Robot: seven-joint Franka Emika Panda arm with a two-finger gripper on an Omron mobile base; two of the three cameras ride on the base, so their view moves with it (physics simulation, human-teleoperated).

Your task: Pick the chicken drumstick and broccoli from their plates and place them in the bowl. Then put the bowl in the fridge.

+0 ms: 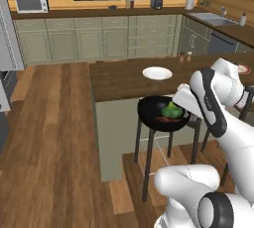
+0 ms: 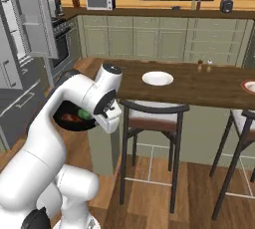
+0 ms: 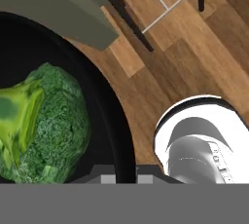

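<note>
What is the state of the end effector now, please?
End effector: closed on the rim of the black bowl, which is lifted off the counter with the broccoli and drumstick inside.

Green broccoli [image 3: 46,125], black bowl [image 1: 149,110]

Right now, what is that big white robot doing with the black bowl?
The robot arm is holding the black bowl up in the air beside the wooden counter, its gripper shut on the bowl's rim. The broccoli and the chicken drumstick are already inside it. A white plate sits on the counter. The fridge stands open off to the left, and the bowl has not gone in yet.
</note>
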